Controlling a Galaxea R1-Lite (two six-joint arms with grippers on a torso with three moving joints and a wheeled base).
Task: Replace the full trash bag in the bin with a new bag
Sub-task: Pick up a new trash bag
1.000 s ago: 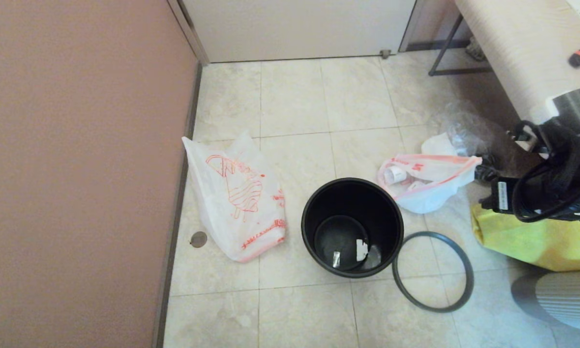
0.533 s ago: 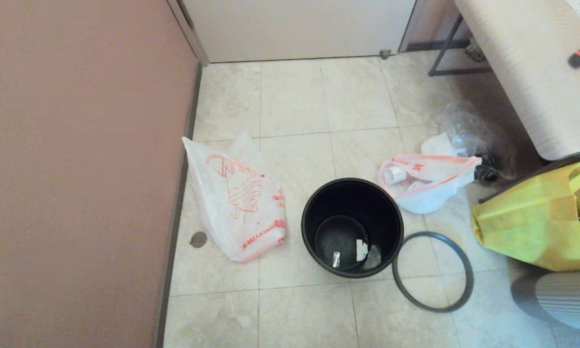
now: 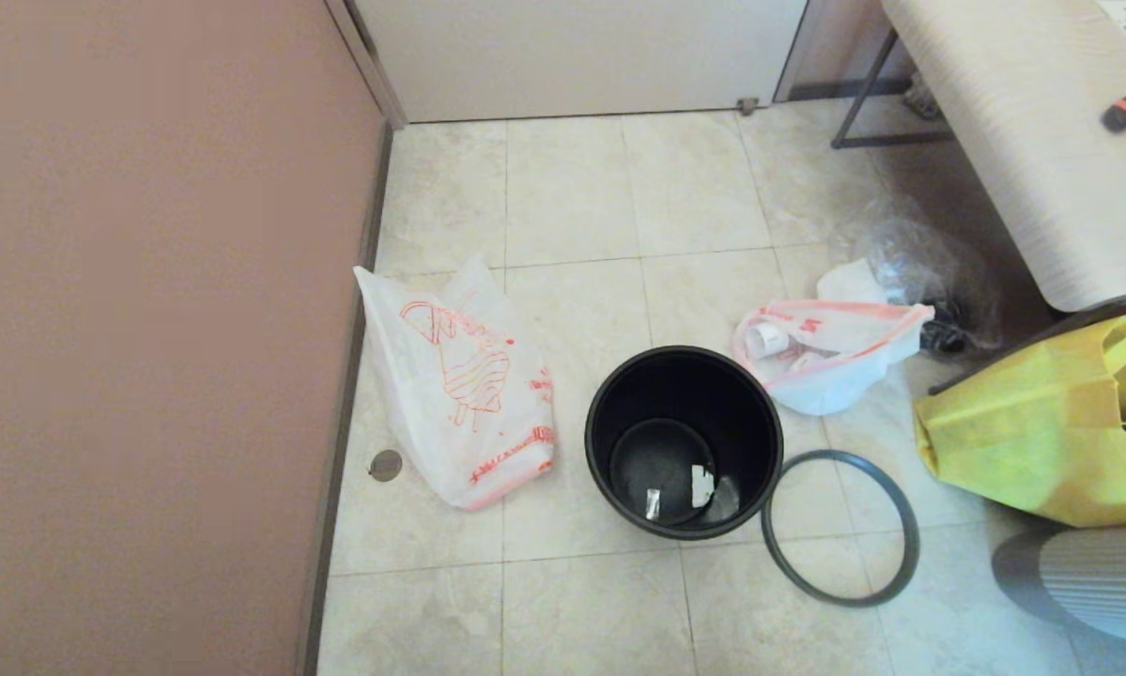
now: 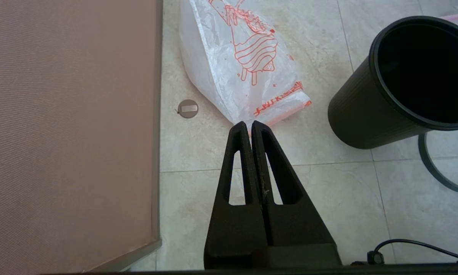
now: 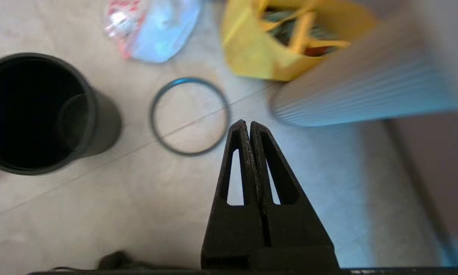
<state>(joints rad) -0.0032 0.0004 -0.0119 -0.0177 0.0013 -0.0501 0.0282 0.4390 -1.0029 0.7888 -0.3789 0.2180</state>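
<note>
I see the bin [image 3: 684, 441] standing upright and unlined on the tiled floor [image 3: 572, 197]. Its hoop rim [image 3: 840, 528] lies flat just beside it. The new bag [image 3: 459, 385] rests near the wall [image 3: 149, 329], the full trash bag [image 3: 830, 352] beyond the bin, beside a yellow tote [image 3: 1041, 432].

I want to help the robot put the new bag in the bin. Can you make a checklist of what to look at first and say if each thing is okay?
1. Full trash bag out of the bin: ok, it lies on the floor beside it.
2. Bin upright and unlined: ok, though a few scraps lie at the bottom.
3. Hoop rim off the bin: ok, flat on the floor beside it.
4. New bag free to pick up: ok, lying by the wall, nothing on it.
5. Left gripper ready to grab: not ok, shut, holding nothing.
6. Right gripper ready: not ok, shut, holding nothing.
</note>
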